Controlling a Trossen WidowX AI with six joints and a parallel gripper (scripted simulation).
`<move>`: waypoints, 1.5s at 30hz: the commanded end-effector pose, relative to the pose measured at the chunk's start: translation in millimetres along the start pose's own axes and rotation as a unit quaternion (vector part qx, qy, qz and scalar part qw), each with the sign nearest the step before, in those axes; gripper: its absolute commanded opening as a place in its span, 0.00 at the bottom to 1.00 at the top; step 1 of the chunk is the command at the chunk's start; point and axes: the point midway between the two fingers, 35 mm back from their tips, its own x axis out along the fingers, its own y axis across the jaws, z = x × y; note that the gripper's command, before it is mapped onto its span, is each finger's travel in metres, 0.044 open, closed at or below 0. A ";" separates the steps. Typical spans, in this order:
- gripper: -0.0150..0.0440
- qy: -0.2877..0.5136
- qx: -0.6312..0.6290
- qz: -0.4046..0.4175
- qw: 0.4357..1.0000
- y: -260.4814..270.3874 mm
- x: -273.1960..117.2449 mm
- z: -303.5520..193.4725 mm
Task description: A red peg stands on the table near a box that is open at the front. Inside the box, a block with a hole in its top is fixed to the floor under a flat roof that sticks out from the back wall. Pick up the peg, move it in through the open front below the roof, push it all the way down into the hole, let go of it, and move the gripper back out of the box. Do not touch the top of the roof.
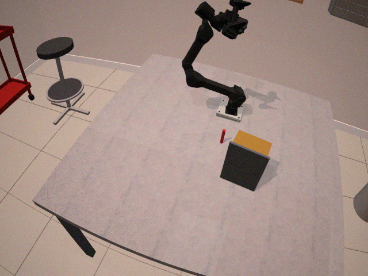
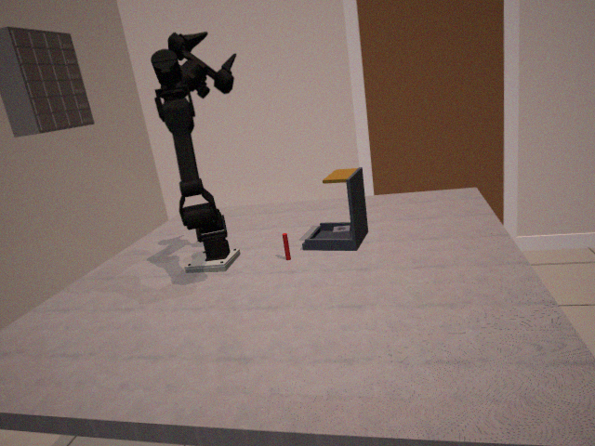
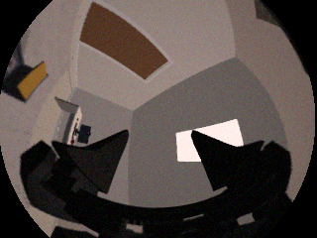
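The red peg point(image 1: 222, 136) point(image 2: 286, 246) stands upright on the table, between the arm's base and the box, off to one side of the box in the top view. The dark box point(image 1: 244, 167) point(image 2: 357, 211) has its tall back wall away from the arm. Its flat orange roof point(image 1: 254, 142) point(image 2: 340, 176) point(image 3: 33, 82) sticks out toward the arm. The block point(image 2: 341, 229) with the hole shows pale on the box floor below the roof in the exterior view. My gripper point(image 1: 247, 13) point(image 2: 220, 44) point(image 3: 160, 133) is open and empty, high above the table and far from the peg and box.
The arm's pale base plate point(image 1: 229, 116) point(image 2: 206, 268) is fixed to the table point(image 1: 142, 178) point(image 2: 288, 346) near the peg. Low walls edge the box floor. A stool point(image 1: 55, 48) and a red cart point(image 1: 14, 89) stand on the floor beyond the table.
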 end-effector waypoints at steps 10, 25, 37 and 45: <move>1.00 -0.013 -0.108 0.046 0.993 -10.5 10.5 60.0; 1.00 -0.031 -0.214 0.120 0.969 11.2 27.2 118.9; 1.00 -0.052 -0.282 0.193 0.938 50.2 39.5 155.8; 1.00 -0.067 -0.317 0.247 0.913 84.7 44.2 173.8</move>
